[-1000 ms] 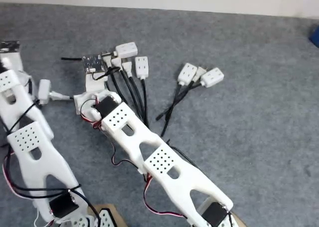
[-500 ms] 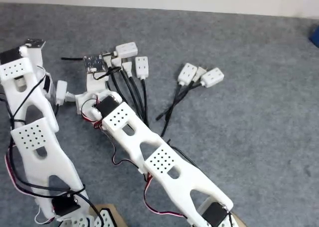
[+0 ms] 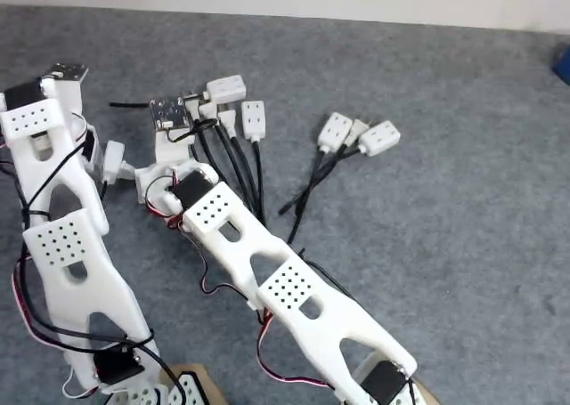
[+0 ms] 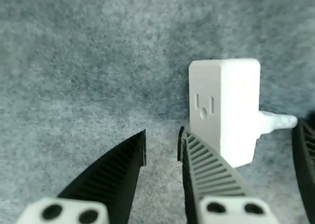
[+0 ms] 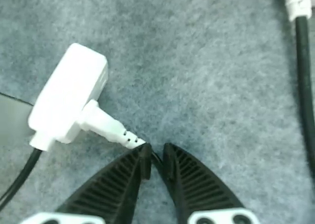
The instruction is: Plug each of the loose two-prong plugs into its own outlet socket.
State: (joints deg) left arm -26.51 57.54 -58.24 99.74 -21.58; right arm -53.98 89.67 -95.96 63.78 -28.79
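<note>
Left gripper (image 4: 161,145): I saw it slightly parted, empty, just beside the socket (image 4: 224,111).
Right gripper (image 5: 155,157): was clamped on that socket's cord (image 5: 150,153).
Place: socket lay at 10 o'clock on the carpet (image 3: 445,245).

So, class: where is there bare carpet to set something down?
Bare carpet right of the paired outlet sockets, out to the blue object. Crowded: socket cluster at the arm tips, where the right end effector grips a cord.
</note>
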